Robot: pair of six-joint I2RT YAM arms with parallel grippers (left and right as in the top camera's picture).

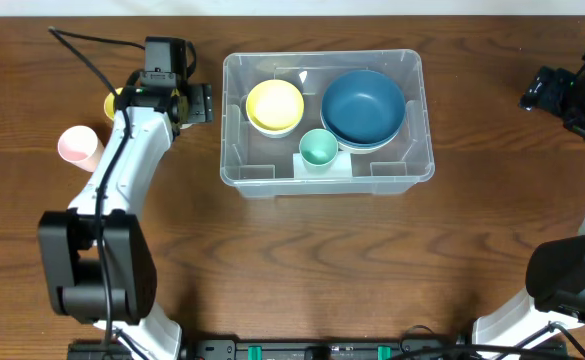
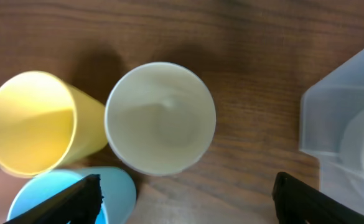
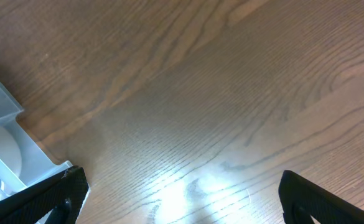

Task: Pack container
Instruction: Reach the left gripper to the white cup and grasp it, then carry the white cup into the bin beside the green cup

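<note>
1. Jaws on the left arm [image 1: 137,150] stand wide apart with nothing between them; in the left wrist view their dark fingertips [image 2: 82,198] show at the two lower corners, with a white cup [image 2: 160,118] seen mouth-up between and beyond them.
2. Jaws on the right arm [image 1: 572,95] are also spread fully and hold nothing; below them the right wrist view shows only bare wood and one corner of the container [image 3: 7,146] at the left edge.
3. The container [image 1: 228,120] sits upright on the brown wooden surface [image 1: 322,260], near the middle and towards the far side, between the two arms.
4. Inside it, a yellow bowl [image 1: 274,105] lies at the left, a large blue bowl [image 1: 363,108] at the right and a small green cup [image 1: 318,147] in front, between the two. A white label [image 1: 324,170] shows on the near wall.
5. The left jaws hover just beside the container's left wall, above a cluster of cups.
6. In that cluster a yellow cup [image 2: 32,121] sits close against the white cup, and a light blue cup [image 2: 76,196] lies just below both, partly behind one fingertip. Whether they touch I cannot tell.
7. A pink cup [image 1: 79,146] stands on the surface further left, apart from the container.
8. The right arm is well away from the container, near the right edge.
</note>
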